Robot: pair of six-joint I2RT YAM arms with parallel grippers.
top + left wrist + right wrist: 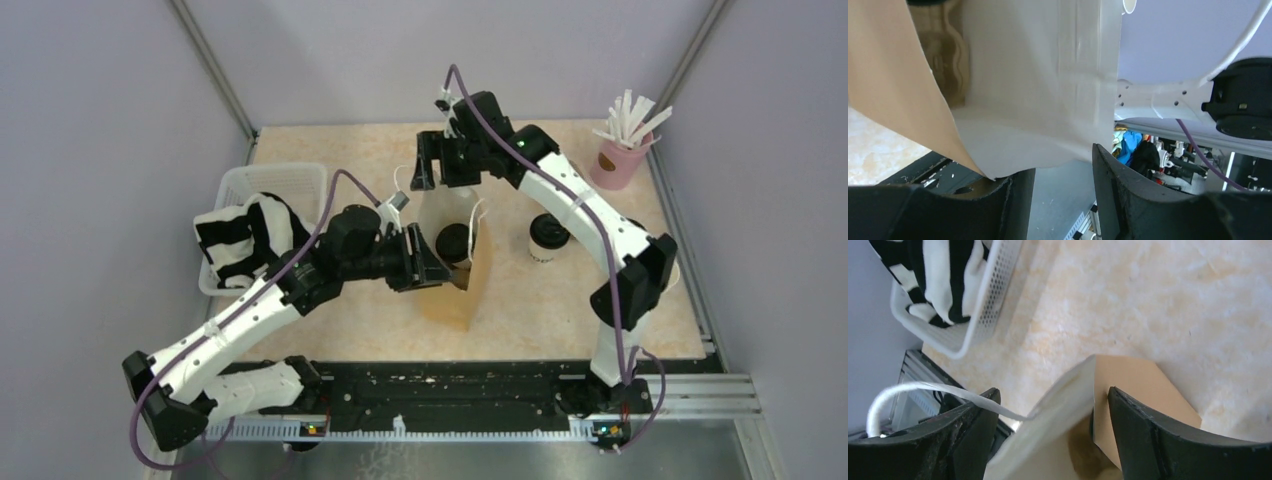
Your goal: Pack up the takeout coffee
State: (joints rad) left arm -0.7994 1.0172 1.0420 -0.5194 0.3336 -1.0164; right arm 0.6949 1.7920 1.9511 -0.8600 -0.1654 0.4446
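A brown paper bag [462,285] stands open mid-table. One takeout coffee [455,243], white with a black lid, sits inside its mouth. A second takeout coffee [548,238] stands on the table to the bag's right. My left gripper [425,262] is open at the bag's left rim; in the left wrist view the bag's wall [1038,90] hangs over its open gripper [1060,162]. My right gripper [440,165] is open at the bag's far end, and its wrist view shows the open gripper [1053,392] straddling the bag's rim [1138,385] and white handle [923,387].
A white basket [300,178] holding a black-and-white striped cloth [240,240] sits at the left. A pink cup [618,165] of white wrapped straws stands at the back right. Grey walls close in on both sides. A black rail [450,385] runs along the near edge.
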